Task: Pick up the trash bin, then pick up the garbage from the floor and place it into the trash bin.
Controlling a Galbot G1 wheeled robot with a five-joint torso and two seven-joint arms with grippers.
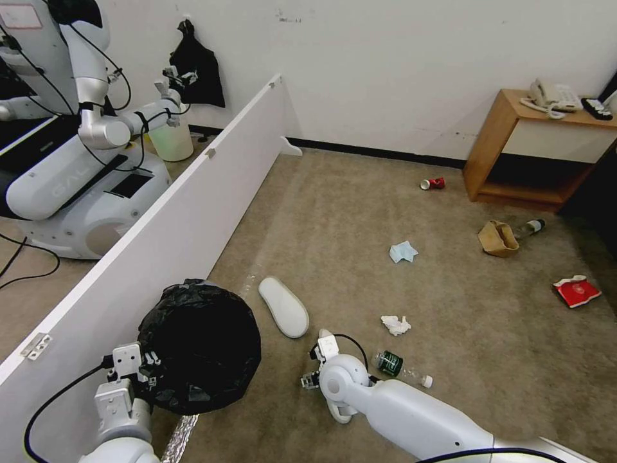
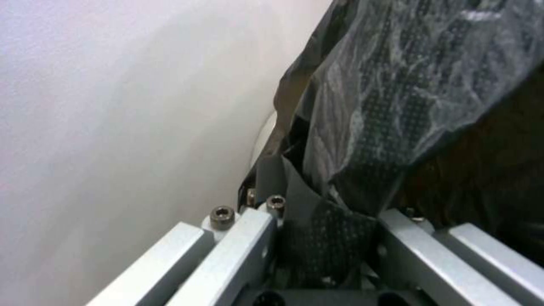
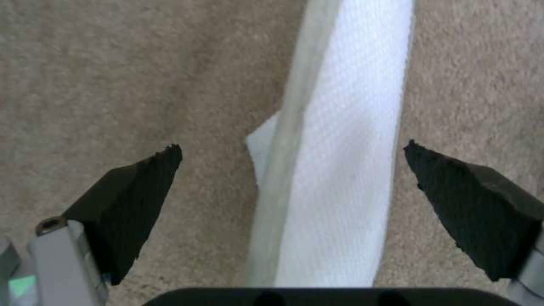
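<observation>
Bin (image 1: pixel 199 347) is standing by the white divider, its rim pinched by the left gripper (image 2: pixel 326 238). Right gripper (image 3: pixel 292 178), jaws wide apart, is hovering over a slipper (image 3: pixel 340 170); closing crooked might push it away.

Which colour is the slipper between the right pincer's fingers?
White slipper, woven texture; right wrist view shows it best.
</observation>
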